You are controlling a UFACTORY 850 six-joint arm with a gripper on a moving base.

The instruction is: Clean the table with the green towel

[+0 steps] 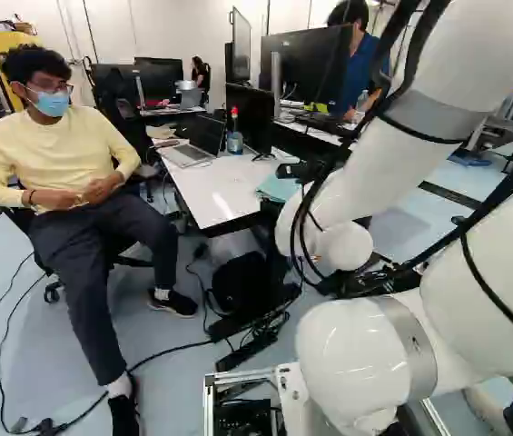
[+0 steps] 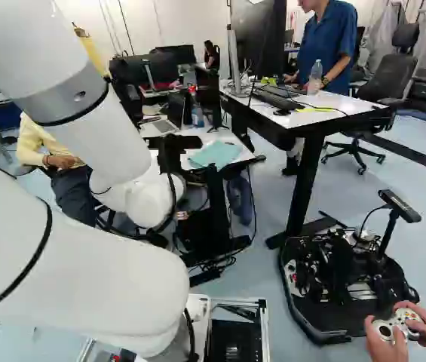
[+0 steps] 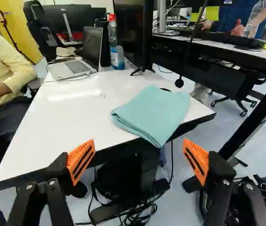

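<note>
In the right base view my gripper (image 2: 172,151) is partly visible at the arm's end, close to the near edge of the white table. The wrist view shows the gripper (image 3: 137,159) open, its orange pads far apart and nothing between them. A folded light green-blue towel (image 3: 154,113) lies ahead of the fingers, on the corner of the white table (image 3: 76,127), one corner of it reaching over the near edge. The same towel (image 2: 216,154) shows beside the gripper in the right base view.
A laptop (image 3: 78,66), a spray bottle (image 3: 116,47) and a monitor (image 3: 135,35) stand at the table's far end. A seated person is beside the table. Another desk (image 2: 311,105) rises to the right. A black wheeled base (image 2: 341,286) and cables lie on the floor.
</note>
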